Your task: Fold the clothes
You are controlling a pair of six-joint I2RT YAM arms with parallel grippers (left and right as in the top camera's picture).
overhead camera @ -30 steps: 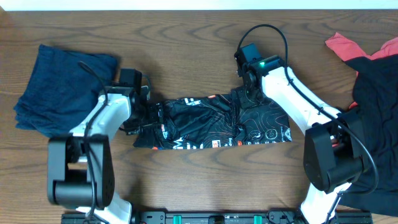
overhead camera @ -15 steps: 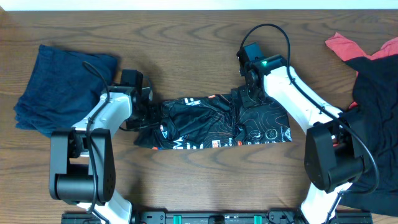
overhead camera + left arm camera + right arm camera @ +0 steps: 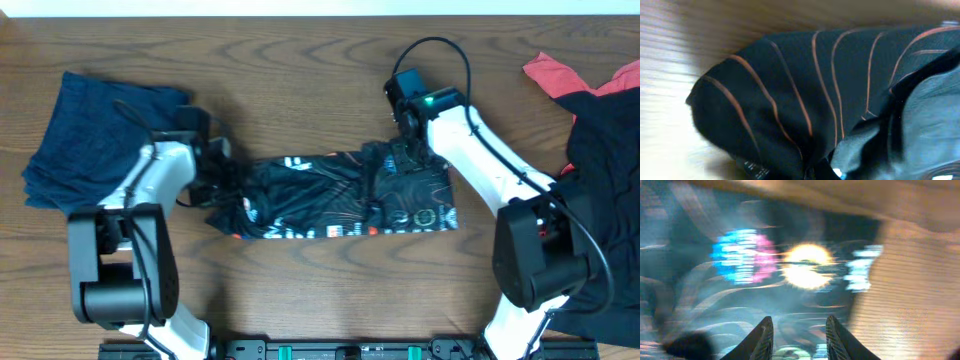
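Note:
The black jersey (image 3: 320, 195) with thin orange contour lines lies stretched across the middle of the table, lettering along its lower edge. My left gripper (image 3: 225, 182) is at the jersey's left end and is shut on the cloth. In the left wrist view the jersey (image 3: 790, 100) fills much of the frame and hides the fingers. My right gripper (image 3: 406, 150) hovers above the jersey's upper right part. In the blurred right wrist view the gripper (image 3: 799, 322) has its jaws partly apart with nothing between them.
A folded navy garment (image 3: 95, 140) lies at the far left, close behind my left arm. At the right edge a red garment (image 3: 560, 72) peeks from under a plain black one (image 3: 610, 170). Bare wood (image 3: 320, 290) lies in front of the jersey.
My left gripper has shut on the jersey's left end and drawn it leftward. The whole jersey has shifted a little left and stretched out. The right arm has barely moved.

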